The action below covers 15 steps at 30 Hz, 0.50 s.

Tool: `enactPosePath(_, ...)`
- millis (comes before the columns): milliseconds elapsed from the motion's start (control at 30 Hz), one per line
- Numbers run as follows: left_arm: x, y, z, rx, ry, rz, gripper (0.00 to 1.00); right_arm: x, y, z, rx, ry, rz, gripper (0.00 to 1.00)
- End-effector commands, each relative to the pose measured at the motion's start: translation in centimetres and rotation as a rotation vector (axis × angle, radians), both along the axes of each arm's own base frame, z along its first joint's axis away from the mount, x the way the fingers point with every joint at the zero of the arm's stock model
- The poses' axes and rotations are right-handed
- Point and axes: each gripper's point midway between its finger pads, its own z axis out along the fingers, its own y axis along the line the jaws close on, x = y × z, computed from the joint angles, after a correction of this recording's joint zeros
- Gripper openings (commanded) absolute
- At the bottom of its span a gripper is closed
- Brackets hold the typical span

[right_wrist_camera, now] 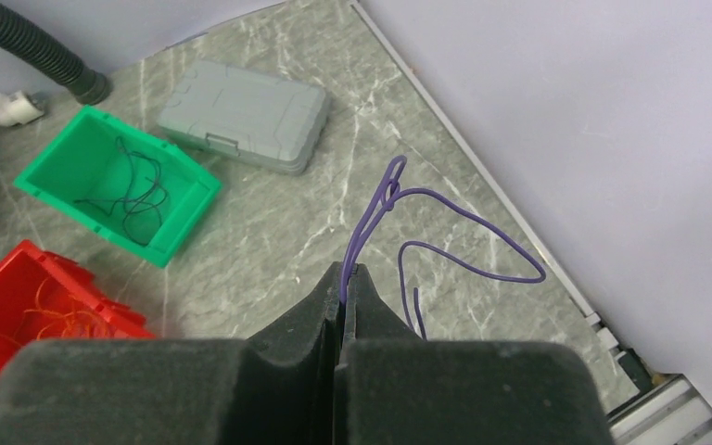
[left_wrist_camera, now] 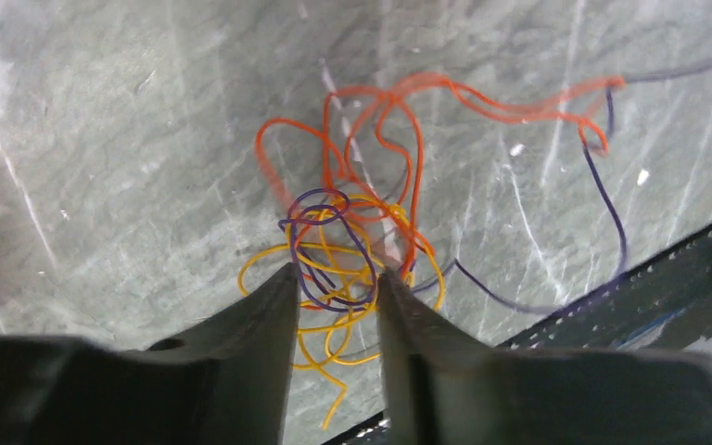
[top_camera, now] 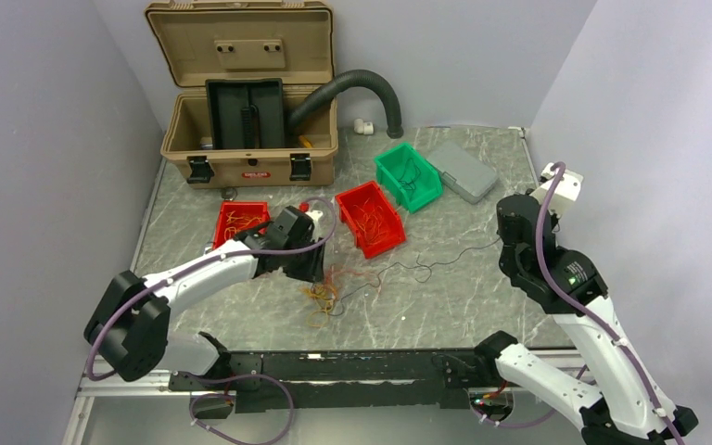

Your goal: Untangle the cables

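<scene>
1. Far left: a red bin (top_camera: pixel 242 204) holds thin orange strands.
2. Left hand (left_wrist_camera: pixel 338 278): positioned low over the surface (top_camera: pixel 445 306), left of centre. The jaws stand narrowly apart. Yellow and purple loops lie in the gap; neither finger is seen clamping them.
3. The cables (left_wrist_camera: pixel 352 232) form a small tangle of orange, yellow and purple strands. It lies on the surface at the left fingertips and just to their near right.
4. A thin dark strand (top_camera: pixel 426 266) runs right from the tangle across the surface, toward the right arm.
5. Centre: a second red bin (top_camera: pixel 391 243) contains orange strands.
6. Right of it, a green bin (right_wrist_camera: pixel 178 222) contains dark strands. A closed grey case (right_wrist_camera: pixel 246 116) lies beside the green bin.
7. Right hand (right_wrist_camera: pixel 345 271): raised at the right side, jaws pressed together on a purple wire (right_wrist_camera: pixel 454 227). The wire loops upward from the fingertips, clear of the surface.
</scene>
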Motion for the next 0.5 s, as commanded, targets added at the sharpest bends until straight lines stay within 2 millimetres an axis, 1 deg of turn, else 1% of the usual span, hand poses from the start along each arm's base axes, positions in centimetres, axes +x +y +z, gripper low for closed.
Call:
enactPosePath(0, 0.3, -2.9, 4.0, -0.153, -0.121, -0.1, 0.52, 0.6, 1.7, 1.3, 0.05, -0.029, 0.104, 0.0)
enactPosePath(33, 0.1, -3.6, 4.9, -0.18, -0.143, -0.136, 0.58, 0.8, 2.1, 1.0, 0.053, -0.017, 0.123, 0.0)
enactPosePath(67, 0.0, -4.3, 5.5, -0.196, -0.156, -0.168, 0.61, 1.0, 2.5, 0.7, 0.054, -0.006, 0.138, 0.0)
enactPosePath(133, -0.4, -5.8, 6.5, -0.213, -0.181, -0.243, 0.63, 1.3, 3.0, 0.3, 0.054, 0.015, 0.159, 0.0)
enactPosePath(167, -0.6, -6.4, 6.7, -0.204, -0.191, -0.266, 0.69, 1.4, 3.2, 0.1, 0.055, 0.021, 0.165, 0.0)
enactPosePath(267, -0.8, -8.3, 6.9, -0.161, -0.233, -0.316, 0.79, 1.7, 3.7, 0.0, 0.059, 0.028, 0.186, 0.0)
enactPosePath(400, -0.8, -10.9, 6.7, -0.16, -0.24, -0.359, 0.85, 1.9, 3.9, 0.1, 0.054, 0.029, 0.2, 0.0)
enactPosePath(467, -0.4, -11.7, 5.8, -0.134, -0.222, -0.361, 0.85, 2.0, 4.0, 0.3, 0.053, 0.027, 0.203, 0.0)
